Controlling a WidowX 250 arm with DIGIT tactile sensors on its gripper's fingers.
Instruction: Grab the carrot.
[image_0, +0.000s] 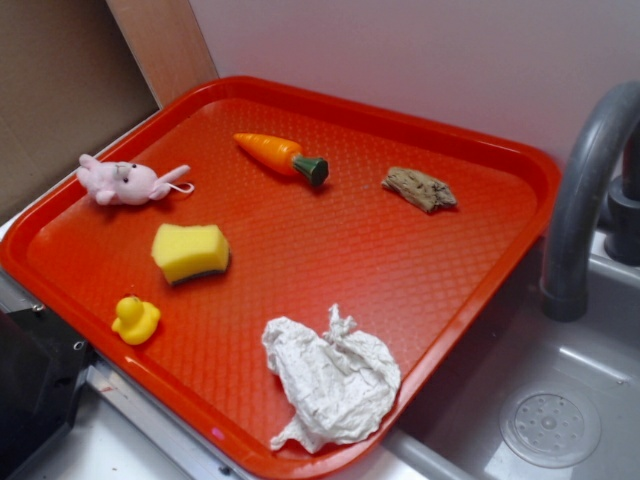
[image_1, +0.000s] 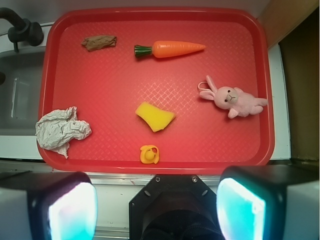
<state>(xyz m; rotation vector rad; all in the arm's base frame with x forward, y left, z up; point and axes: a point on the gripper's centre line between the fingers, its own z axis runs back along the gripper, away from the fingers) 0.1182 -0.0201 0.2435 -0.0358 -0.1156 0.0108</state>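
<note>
The carrot (image_0: 282, 155) is orange with a dark green stem stub. It lies on the red tray (image_0: 470, 280) near the far edge, its stem pointing right. In the wrist view the carrot (image_1: 172, 49) lies near the top, stem to the left. My gripper (image_1: 157, 210) is high above the tray's near edge, far from the carrot. Its two pads stand wide apart and hold nothing. The gripper does not show in the exterior view.
On the tray lie a pink plush bunny (image_0: 125, 182), a yellow sponge (image_0: 190, 252), a yellow rubber duck (image_0: 135, 320), a crumpled white paper (image_0: 330, 380) and a brown scrap (image_0: 420, 188). A grey faucet (image_0: 580, 200) and sink (image_0: 550, 425) stand to the right.
</note>
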